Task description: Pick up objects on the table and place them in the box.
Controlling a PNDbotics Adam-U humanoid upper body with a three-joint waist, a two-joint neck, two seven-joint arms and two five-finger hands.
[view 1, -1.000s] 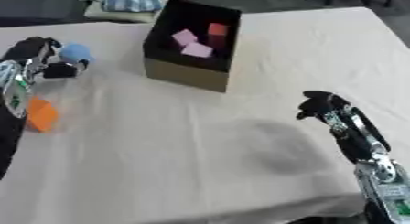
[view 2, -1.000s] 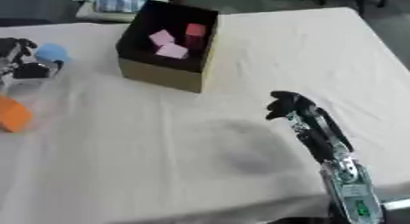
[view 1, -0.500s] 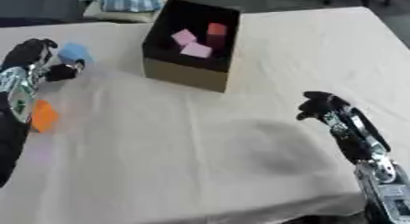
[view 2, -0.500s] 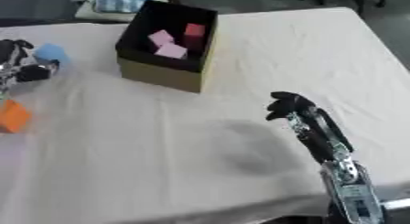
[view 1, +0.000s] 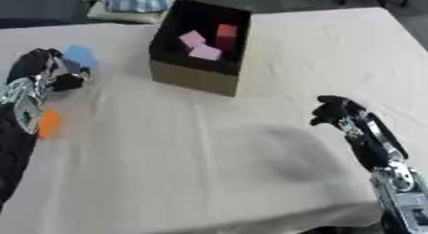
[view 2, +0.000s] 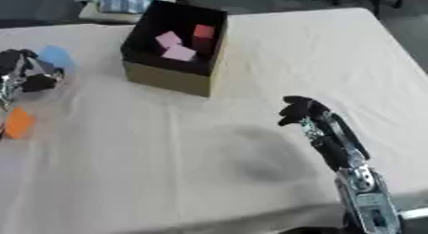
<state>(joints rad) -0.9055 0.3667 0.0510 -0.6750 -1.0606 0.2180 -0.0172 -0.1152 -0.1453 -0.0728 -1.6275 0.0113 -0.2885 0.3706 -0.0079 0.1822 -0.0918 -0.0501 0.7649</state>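
Reaching at the table's left edge, the left hand point(view 1: 37, 68) curls beside the blue object point(view 1: 80, 55), though whether it grips it is hard to tell. A poor hold could drop it short of the box point(view 1: 194, 78). The right hand point(view 1: 334, 111) hangs curled, empty. An orange object point(view 1: 48, 123) waits nearby.

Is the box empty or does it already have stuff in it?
Not empty: the open box holds two pink blocks and a red block.

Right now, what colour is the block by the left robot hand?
Light blue block, beside the left robot hand; clearest in the right eye view.
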